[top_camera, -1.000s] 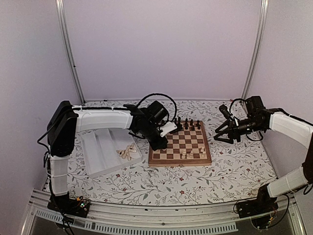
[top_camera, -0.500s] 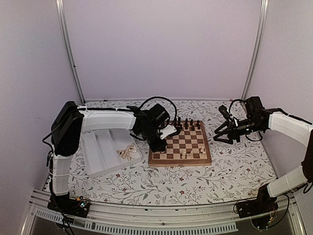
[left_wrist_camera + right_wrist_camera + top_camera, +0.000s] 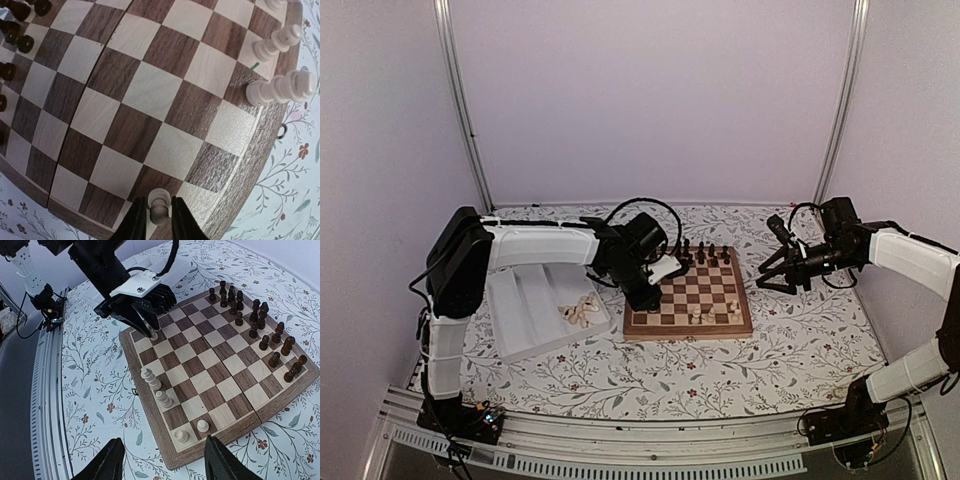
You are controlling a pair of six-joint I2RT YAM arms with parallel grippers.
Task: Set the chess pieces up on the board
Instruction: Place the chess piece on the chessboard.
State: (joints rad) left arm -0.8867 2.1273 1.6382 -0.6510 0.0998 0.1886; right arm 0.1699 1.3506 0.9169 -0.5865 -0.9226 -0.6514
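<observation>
Placing a pale pawn (image 3: 159,204) on the board (image 3: 150,95), one square in diagonally from the near-left corner, left hand (image 3: 159,222) narrowly astride it (grip uncertain). Right hand (image 3: 162,462) wide, empty. Next: release, lift straight up.

Pawn (image 3: 159,204) base hidden between left gripper (image 3: 159,227) fingers; dark pieces (image 3: 15,27) cropped at left-wrist frame edge; tray (image 3: 510,320) pieces (image 3: 580,311) too small to identify.

1. One chessboard (image 3: 200,382).
2. One white tray (image 3: 520,310).
3. Five pale chessmen (image 3: 162,399) on the board.
4. Roughly fifteen dark chessmen (image 3: 256,315).
5. A heap of pale pieces (image 3: 580,312) in the tray; number unclear.
6. Two tools: left tool (image 3: 160,220), right tool (image 3: 162,452).
</observation>
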